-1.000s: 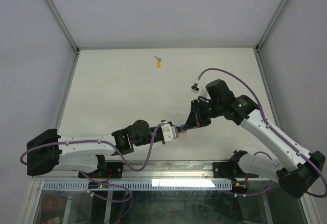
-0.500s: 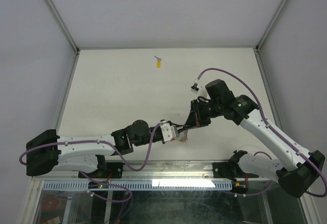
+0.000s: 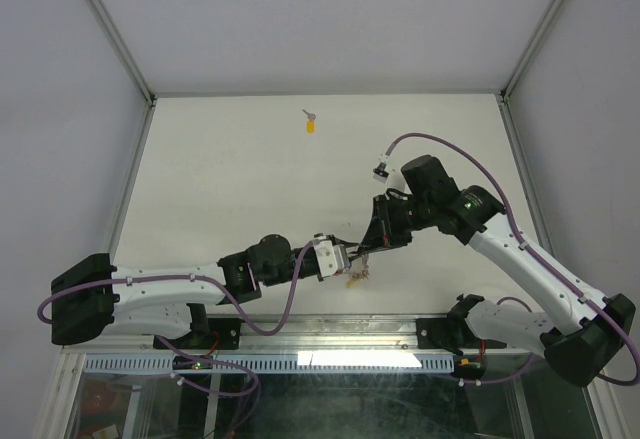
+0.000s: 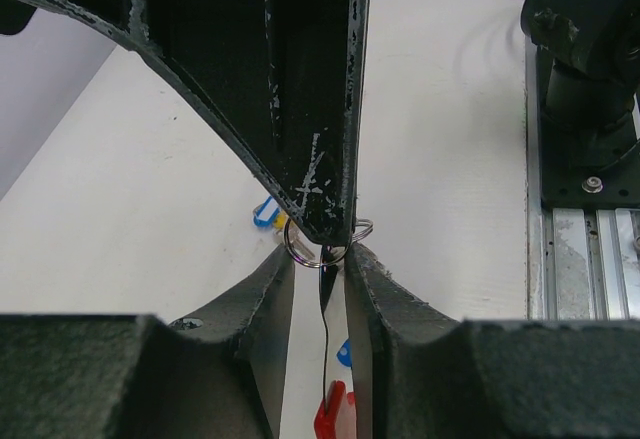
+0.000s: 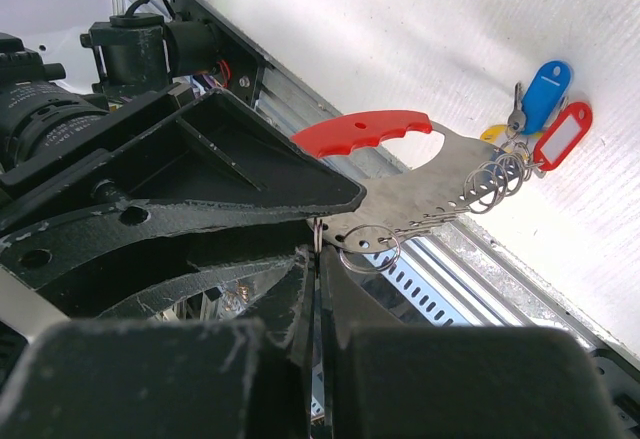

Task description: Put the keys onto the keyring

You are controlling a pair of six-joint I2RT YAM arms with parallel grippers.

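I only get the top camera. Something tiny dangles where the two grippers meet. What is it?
Observer: It's the keyring. The right wrist view shows a curved red strip on a silver plate with wire rings.
Operator: Are any keys on it?
Observer: Yes. A blue tag, a red tag and a yellow tag hang bunched on the rings at the plate's far end.
Operator: Who's holding it up?
Observer: The right gripper. It pinches one wire ring at the plate's near end.
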